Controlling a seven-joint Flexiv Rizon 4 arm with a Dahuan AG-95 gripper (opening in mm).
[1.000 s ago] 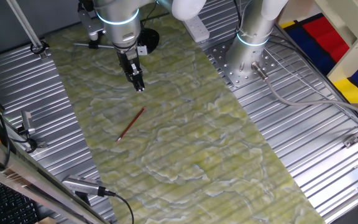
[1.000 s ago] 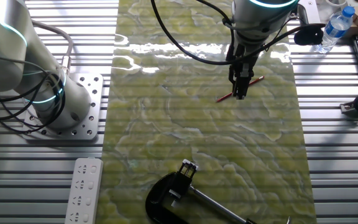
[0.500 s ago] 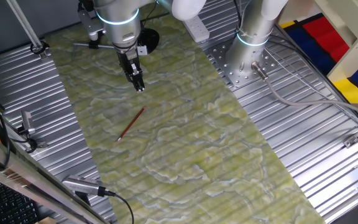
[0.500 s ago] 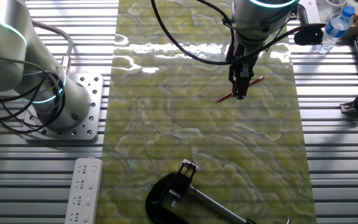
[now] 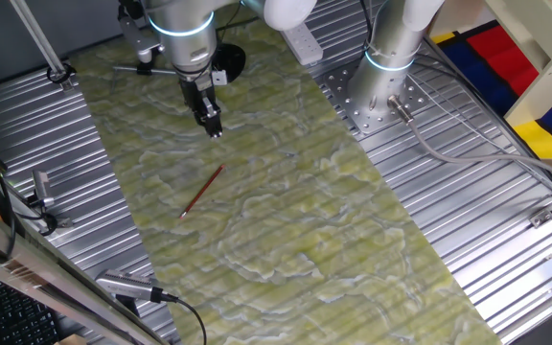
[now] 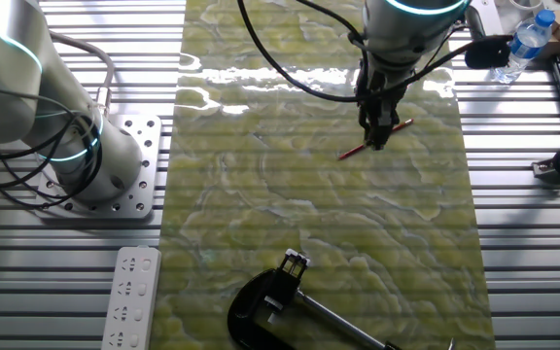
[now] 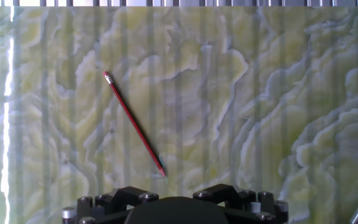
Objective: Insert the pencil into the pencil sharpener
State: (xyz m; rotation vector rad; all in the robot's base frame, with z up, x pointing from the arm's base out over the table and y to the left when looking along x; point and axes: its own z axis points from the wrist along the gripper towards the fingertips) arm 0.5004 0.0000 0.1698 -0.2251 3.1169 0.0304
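Note:
The thin red-brown pencil [image 5: 202, 191] lies flat on the green marbled mat [image 5: 286, 220]. It also shows in the hand view [image 7: 134, 123], dark tip toward the camera. In the other fixed view the pencil [image 6: 351, 152] is partly hidden behind the fingers. My gripper [image 5: 214, 129] hangs above the mat, beyond the pencil's upper end, fingers apart and holding nothing; it also shows in the other fixed view [image 6: 378, 140]. The black round pencil sharpener [image 5: 231, 61] sits at the mat's far end, partly behind the arm, and shows near the front in the other fixed view [image 6: 253, 313].
A long grey metal rod [image 6: 333, 319] lies next to the sharpener. A white power strip [image 6: 129, 297] lies off the mat. A second arm's base [image 5: 383, 91] stands on the ribbed metal table. A water bottle [image 6: 526, 44] stands at the far corner.
My gripper has closed slightly. The pencil has not moved.

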